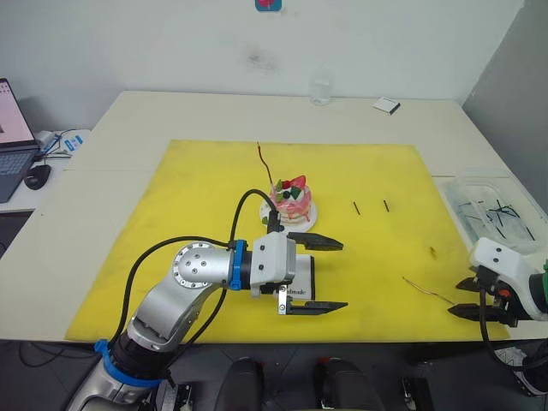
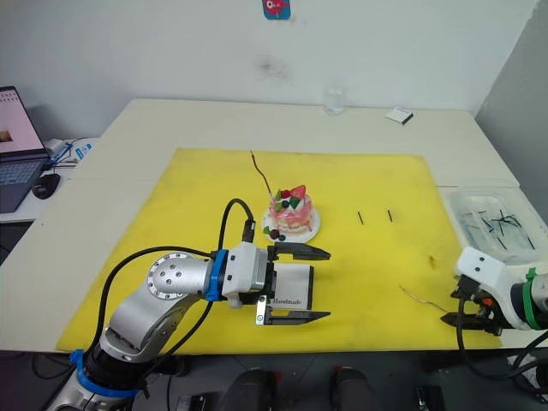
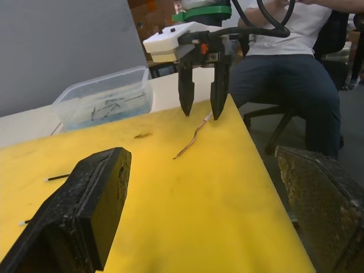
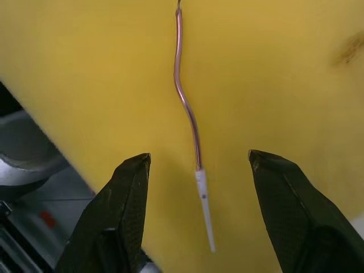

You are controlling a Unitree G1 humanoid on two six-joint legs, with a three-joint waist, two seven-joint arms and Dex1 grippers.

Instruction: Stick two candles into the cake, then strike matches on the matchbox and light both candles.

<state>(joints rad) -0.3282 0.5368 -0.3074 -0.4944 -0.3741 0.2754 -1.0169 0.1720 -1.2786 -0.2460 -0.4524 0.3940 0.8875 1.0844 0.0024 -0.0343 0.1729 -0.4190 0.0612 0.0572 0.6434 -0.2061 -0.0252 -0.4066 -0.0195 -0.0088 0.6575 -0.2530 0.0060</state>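
Right gripper [image 4: 196,170] fingers part open, straddling rose-gold candle [image 4: 185,96] at cake's [image 1: 291,199] 4 o'clock: drop straight, pinch pale end; left gripper [image 1: 321,274] wide, empty.

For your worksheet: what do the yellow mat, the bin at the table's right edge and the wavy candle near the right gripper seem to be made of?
Yellow mat: probably matte rubber or foam; flat, no glare.
Bin: clear plastic; its contents show through the walls.
Wavy candle: seemingly wax with a metallic sheen and a plain white tip, lying between the open right gripper's fingers.
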